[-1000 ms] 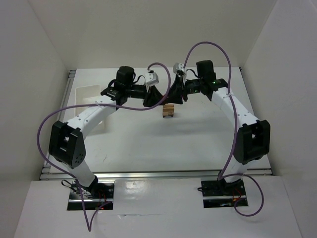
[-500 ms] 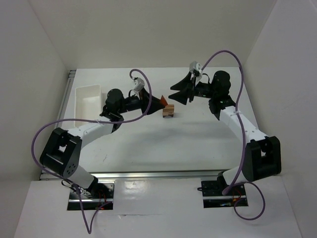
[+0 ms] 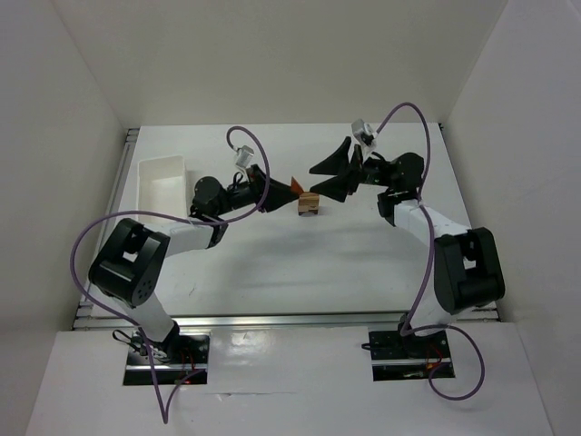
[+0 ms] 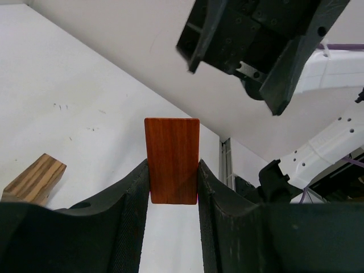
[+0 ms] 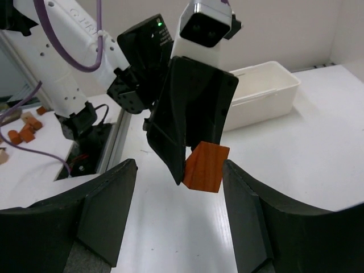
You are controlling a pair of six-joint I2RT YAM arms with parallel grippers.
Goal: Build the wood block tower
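My left gripper is shut on the orange-red roof piece, held in the air just left of and well above the small wood block stack at the table's middle. The roof piece also shows in the top view and in the right wrist view. A striped tan block of the stack shows at lower left in the left wrist view. My right gripper is open and empty, just right of the stack, facing the left gripper.
A white plastic tray stands at the left of the table, also in the right wrist view. Several loose blocks lie off the table's edge. White walls enclose the table on three sides.
Both grippers have turned. The left gripper has kept the roof piece in about the same place; the right gripper has risen a little at the stack's right side.
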